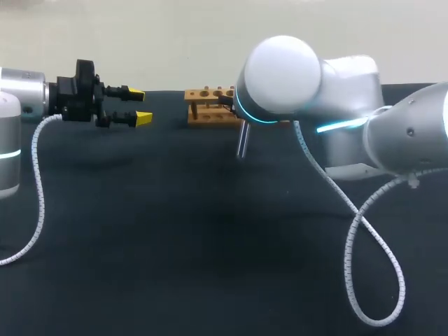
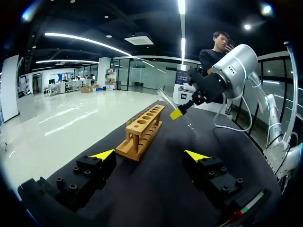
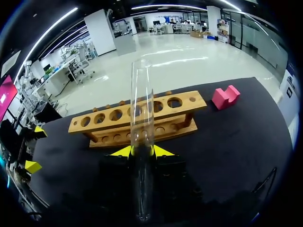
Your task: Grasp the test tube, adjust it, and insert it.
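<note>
Here, test tube [image 3: 142, 109] pinched in right claw [image 3: 142, 152], wooden rack [image 3: 94, 122] just ahead

Test tube [image 3: 142, 104]: clear glass, empty, clamped between the yellow tips of the right gripper [image 3: 142, 151]. In the head view it hangs near vertical, clear of the table, just in front of the rack

Rack [image 3: 137, 113]: light wood, two tiers on short posts, one row of round holes, all vacant, standing upright on the black table
</note>
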`<act>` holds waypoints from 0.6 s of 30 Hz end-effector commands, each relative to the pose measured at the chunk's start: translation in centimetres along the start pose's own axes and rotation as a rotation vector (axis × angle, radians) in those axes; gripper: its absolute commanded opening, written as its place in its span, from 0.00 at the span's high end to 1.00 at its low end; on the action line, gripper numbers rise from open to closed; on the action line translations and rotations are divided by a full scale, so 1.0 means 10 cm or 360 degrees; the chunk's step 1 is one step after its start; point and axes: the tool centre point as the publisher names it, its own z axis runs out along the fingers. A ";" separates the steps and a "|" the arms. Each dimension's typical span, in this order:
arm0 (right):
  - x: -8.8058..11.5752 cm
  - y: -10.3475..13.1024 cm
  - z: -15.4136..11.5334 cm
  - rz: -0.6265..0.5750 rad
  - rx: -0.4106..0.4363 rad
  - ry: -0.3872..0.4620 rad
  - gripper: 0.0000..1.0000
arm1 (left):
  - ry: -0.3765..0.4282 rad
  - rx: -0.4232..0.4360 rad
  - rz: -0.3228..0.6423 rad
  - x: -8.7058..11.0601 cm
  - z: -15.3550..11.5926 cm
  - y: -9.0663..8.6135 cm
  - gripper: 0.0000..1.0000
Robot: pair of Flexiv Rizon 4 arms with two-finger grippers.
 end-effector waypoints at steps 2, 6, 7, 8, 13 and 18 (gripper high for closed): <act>0.02 -0.06 -0.27 0.0024 -0.0016 -0.0219 1.00 | -0.0006 -0.0001 0.0004 0.01 0.00 0.00 0.00; -0.04 -0.07 -0.39 0.0043 -0.0022 -0.0333 1.00 | -0.0006 -0.0001 0.0004 0.01 0.00 0.00 0.00; -0.06 -0.08 -0.41 0.0043 -0.0026 -0.0348 1.00 | -0.0006 -0.0001 0.0004 0.01 0.00 0.00 0.00; -0.08 -0.08 -0.45 0.0050 -0.0023 -0.0375 1.00 | -0.0006 -0.0001 0.0004 0.01 0.00 0.00 0.00; -0.17 -0.10 -0.58 0.0052 -0.0023 -0.0464 1.00 | -0.0006 -0.0001 0.0004 0.01 0.00 0.00 0.00; -0.21 -0.12 -0.67 0.0055 -0.0021 -0.0495 1.00 | -0.0006 -0.0001 0.0004 0.01 0.00 0.00 0.00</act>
